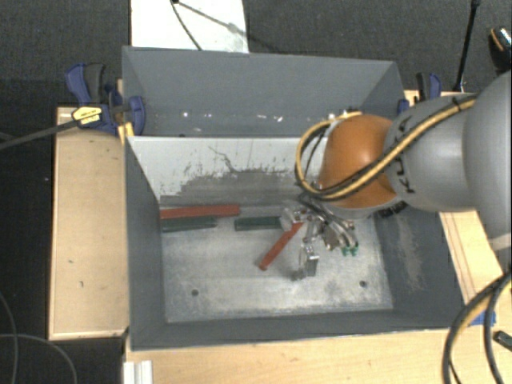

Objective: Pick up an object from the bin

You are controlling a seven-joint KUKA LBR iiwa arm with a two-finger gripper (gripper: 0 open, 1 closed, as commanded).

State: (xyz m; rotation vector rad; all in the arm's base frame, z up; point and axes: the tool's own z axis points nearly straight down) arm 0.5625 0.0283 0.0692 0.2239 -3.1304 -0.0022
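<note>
Looking down from above, I count four sticks on the floor of the bin (200,294): two red and two dark green. The long red stick (200,211) lies along the back wall, with the left green stick (188,224) just in front of it and the right green stick (260,223) further right. The slanted red stick (276,249) lies mid-bin, its upper end beneath my wrist. My gripper (306,264) hangs low just beside that stick; I cannot tell whether it is spread or pressed together.

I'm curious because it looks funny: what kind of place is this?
Probably a robot test lab, not a home. A big robot arm with cables reaches into a grey metal bin, its gripper beside a slanted red stick.
</note>
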